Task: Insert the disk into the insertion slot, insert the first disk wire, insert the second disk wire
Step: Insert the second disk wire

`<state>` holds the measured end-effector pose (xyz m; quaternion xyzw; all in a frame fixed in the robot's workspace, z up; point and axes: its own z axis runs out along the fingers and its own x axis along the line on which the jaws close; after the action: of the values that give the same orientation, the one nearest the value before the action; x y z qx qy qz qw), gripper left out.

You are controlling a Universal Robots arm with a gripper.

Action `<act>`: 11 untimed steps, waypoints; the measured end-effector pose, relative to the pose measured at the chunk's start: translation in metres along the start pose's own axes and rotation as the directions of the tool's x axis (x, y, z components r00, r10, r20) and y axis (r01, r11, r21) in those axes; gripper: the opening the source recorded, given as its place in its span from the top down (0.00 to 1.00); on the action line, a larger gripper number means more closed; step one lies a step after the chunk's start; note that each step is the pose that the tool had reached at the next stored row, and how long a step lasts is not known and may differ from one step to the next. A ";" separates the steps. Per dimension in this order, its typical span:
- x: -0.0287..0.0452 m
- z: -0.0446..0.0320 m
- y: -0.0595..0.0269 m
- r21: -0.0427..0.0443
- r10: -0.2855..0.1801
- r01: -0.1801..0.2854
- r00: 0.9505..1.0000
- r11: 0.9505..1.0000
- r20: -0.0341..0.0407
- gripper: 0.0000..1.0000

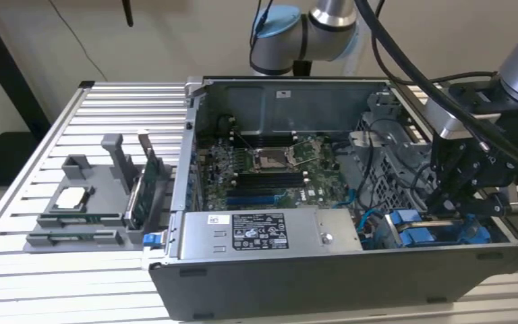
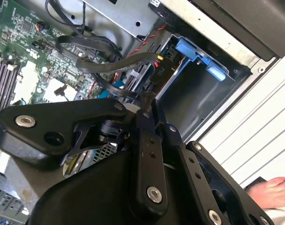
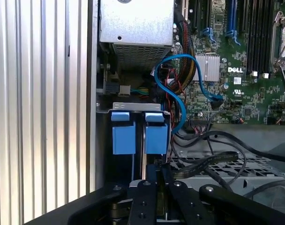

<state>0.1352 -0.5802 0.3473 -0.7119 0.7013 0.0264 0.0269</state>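
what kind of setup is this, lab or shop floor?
Probably a robotics lab bench for PC assembly: an opened computer case lies on a slatted aluminium table, a grey parts fixture beside it, the gripper over the blue drive bays.

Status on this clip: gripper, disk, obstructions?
Black gripper down in the drive bay, above the blue plastic carrier frames. Disk face hidden. Black and blue cables close alongside.

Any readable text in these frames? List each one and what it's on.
Label on the power-supply box in the exterior view: print too small to read.
White mark and stickers on the motherboard in the first wrist view: the mark reads "DELL", the stickers are too small to quote reliably.
White marking on the black connector in the second wrist view: blurred, unreadable.
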 end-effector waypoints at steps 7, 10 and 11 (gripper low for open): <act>-0.0010 0.0010 -0.0007 0.000 0.000 0.000 1.000 1.000 0.001 0.84; -0.0028 0.0014 -0.0012 0.000 0.000 0.000 1.000 1.000 0.001 0.84; -0.0036 0.0015 -0.0016 0.000 0.000 0.000 1.000 1.000 0.001 0.84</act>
<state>0.1367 -0.5765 0.3461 -0.7119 0.7013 0.0267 0.0273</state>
